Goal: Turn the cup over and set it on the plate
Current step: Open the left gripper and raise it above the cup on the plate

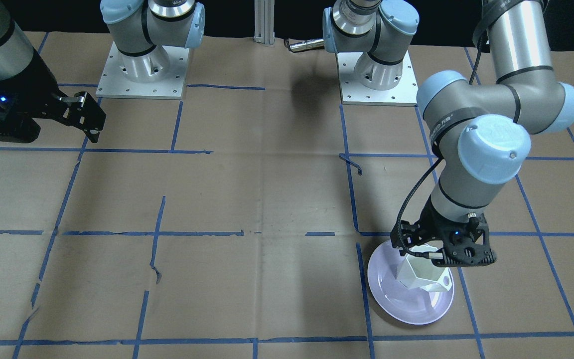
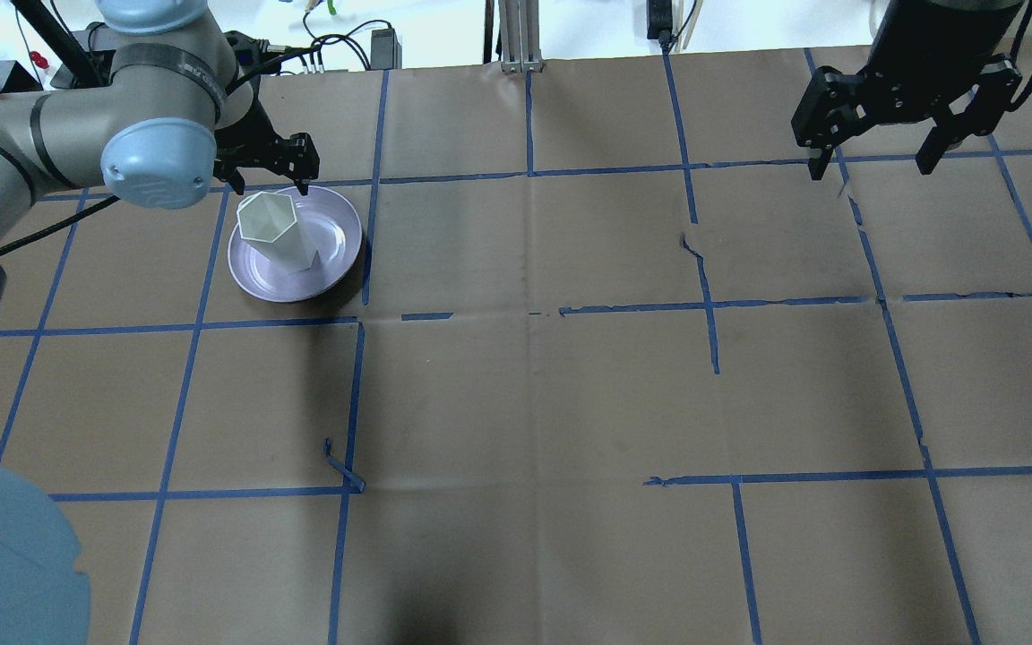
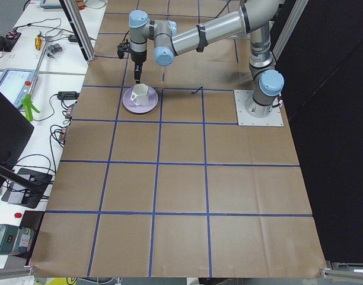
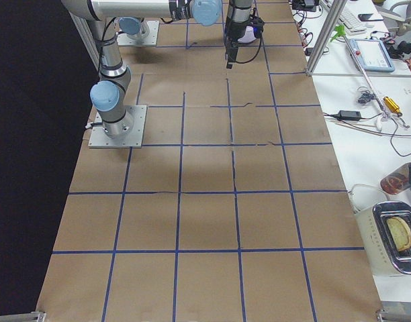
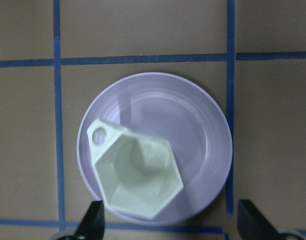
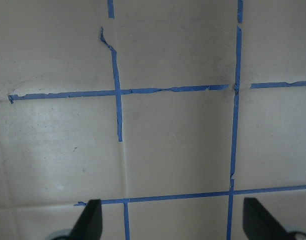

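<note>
Shows the white faceted mug [image 2: 272, 231] upright, mouth up, on the lavender plate [image 2: 337, 242], off-centre. Finds the left end effector [image 2: 267, 176] well above the plate, jaws spread wide, not closed on the mug. Puts the right end effector [image 2: 870, 163] well apart from the plate across the bench [image 2: 525, 385], likewise spread, empty.

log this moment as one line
cup upright, mouth up, on plate | left claw open over cup | right claw open, far from plate
</note>
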Controlling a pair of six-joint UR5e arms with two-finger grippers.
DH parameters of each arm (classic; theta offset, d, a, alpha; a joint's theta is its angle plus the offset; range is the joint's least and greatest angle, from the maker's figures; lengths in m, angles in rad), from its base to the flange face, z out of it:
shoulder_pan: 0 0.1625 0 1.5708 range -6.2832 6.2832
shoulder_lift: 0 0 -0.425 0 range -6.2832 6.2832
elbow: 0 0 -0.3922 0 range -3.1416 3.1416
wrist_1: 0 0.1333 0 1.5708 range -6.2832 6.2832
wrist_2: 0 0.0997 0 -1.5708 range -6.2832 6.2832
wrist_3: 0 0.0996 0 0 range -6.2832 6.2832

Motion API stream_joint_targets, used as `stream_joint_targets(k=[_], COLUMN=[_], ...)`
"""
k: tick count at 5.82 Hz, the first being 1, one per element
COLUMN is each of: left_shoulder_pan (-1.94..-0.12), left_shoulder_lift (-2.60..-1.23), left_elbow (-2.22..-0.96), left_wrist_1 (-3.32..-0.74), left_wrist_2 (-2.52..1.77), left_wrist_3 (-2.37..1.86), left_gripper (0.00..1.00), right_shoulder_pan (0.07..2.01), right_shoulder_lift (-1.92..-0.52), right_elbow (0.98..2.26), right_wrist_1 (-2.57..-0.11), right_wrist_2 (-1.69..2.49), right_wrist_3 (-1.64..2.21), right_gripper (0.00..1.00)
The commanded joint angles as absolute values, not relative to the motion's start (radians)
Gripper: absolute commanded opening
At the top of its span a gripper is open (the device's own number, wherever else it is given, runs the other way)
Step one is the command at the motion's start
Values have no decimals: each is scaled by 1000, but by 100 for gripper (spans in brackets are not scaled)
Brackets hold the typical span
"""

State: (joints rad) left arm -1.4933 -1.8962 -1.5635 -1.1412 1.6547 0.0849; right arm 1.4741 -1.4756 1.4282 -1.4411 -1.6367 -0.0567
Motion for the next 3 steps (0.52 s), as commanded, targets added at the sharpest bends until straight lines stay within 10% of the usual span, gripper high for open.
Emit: stream_joint_targets(k=[1,3], left_shoulder_pan=[-1518,-1651], left_shoulder_lift=[-1737,-1706], left_elbow=[-1502,-1442], left_wrist_1=[-1439,-1573], left_wrist_2=[1643,1640], left_wrist_3=[60,-110], left_gripper=[100,100], right_shoulder_pan=[1474,1474], right_shoulder_lift=[-1476,-1476], right_elbow=[1428,1428], right_wrist_1=[-1442,-1442], right_wrist_2=[-1637,-1637], right_wrist_3=[-57,-57], right_gripper=[100,100])
